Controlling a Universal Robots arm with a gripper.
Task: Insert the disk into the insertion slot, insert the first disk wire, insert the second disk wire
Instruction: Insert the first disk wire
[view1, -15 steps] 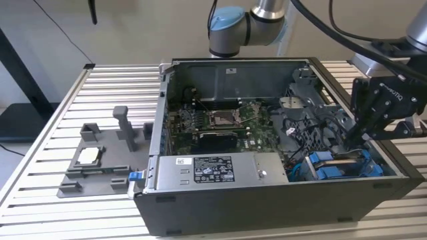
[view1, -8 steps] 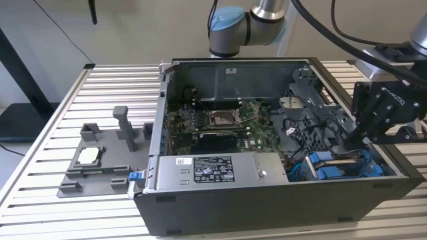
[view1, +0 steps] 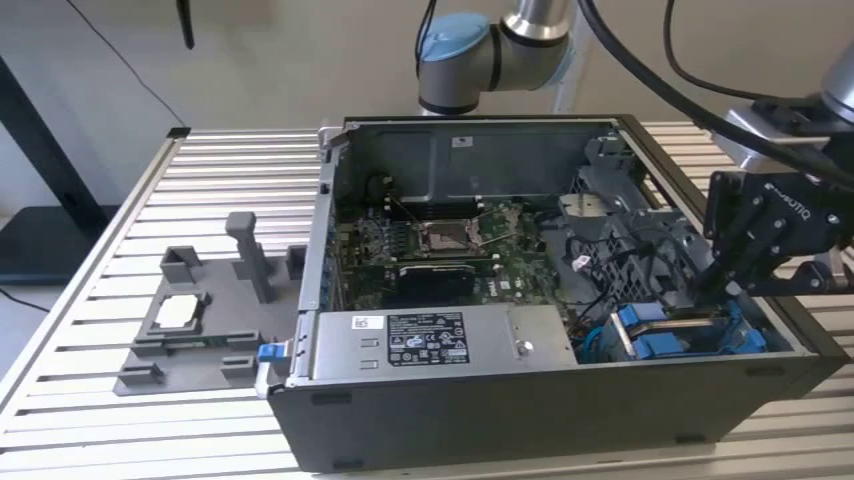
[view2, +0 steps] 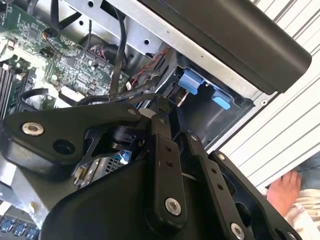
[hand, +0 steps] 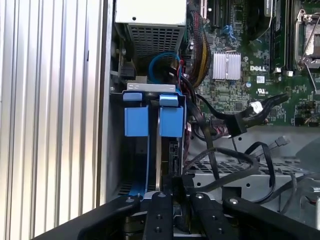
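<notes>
1. A Universal Robots arm's gripper (view1: 711, 292) reaches down into the corner of an open computer case (view1: 534, 415), at the exterior view's right. It is clamped on something, though on what cannot be told from these angles.
2. At its tip, the disk (hand: 171, 122) in its bright blue frame sits inside the insertion slot (view2: 200, 112), the grey-blue bay against the case wall. In the first wrist view its two blue tabs are at the end away from the gripper.
3. Black cables (hand: 225, 165) lie loose beside the bay, and one connector (hand: 236, 122) rests unplugged over the motherboard (hand: 235, 65).
4. By this evidence, the disk is already in the slot and inserting a disk wire is the step in hand, with neither wire in yet. Seating the wire would call for a straight push into its socket, clear of the other cables.
5. Farther out, the silver power-supply box (view1: 414, 345) fills the case's near edge, and the case stands on a slatted metal table (view1: 227, 160).
</notes>
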